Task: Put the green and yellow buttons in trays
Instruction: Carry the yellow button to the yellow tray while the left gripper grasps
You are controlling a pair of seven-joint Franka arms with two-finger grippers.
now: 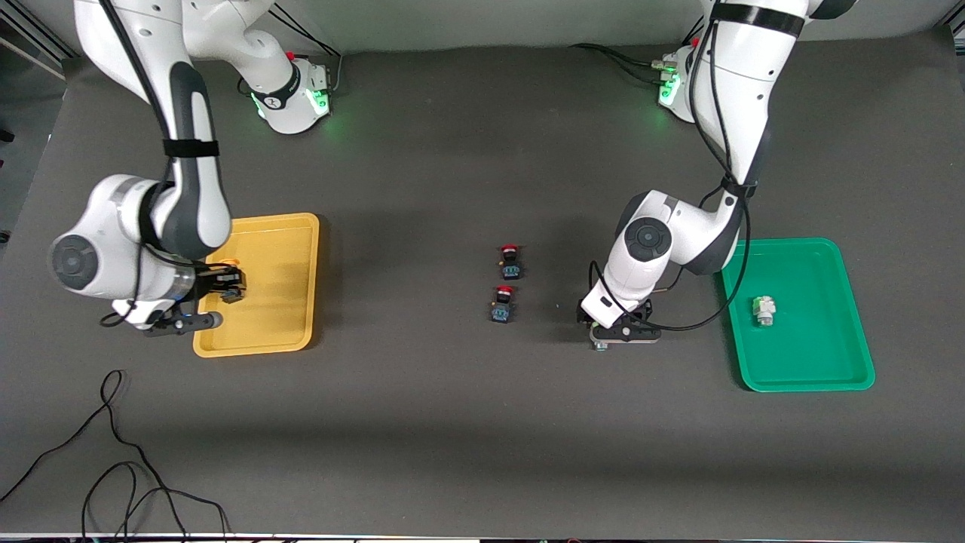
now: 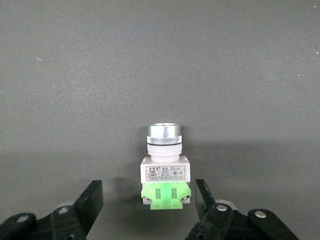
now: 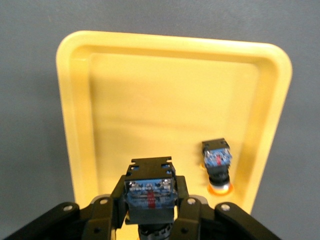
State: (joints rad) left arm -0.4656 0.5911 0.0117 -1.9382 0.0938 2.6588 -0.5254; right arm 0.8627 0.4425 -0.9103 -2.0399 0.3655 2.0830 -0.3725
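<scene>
I'd lower the right gripper, clamped on a yellow button, gently into the yellow tray at frame left, while the left gripper straddles, wide open, the green button at lower centre.

Yellow tray, green tray, two red-capped black-blue switches, dark grey table

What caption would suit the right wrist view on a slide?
Right claw holds a yellow button over the yellow tray, where another yellow button already lies.
</scene>
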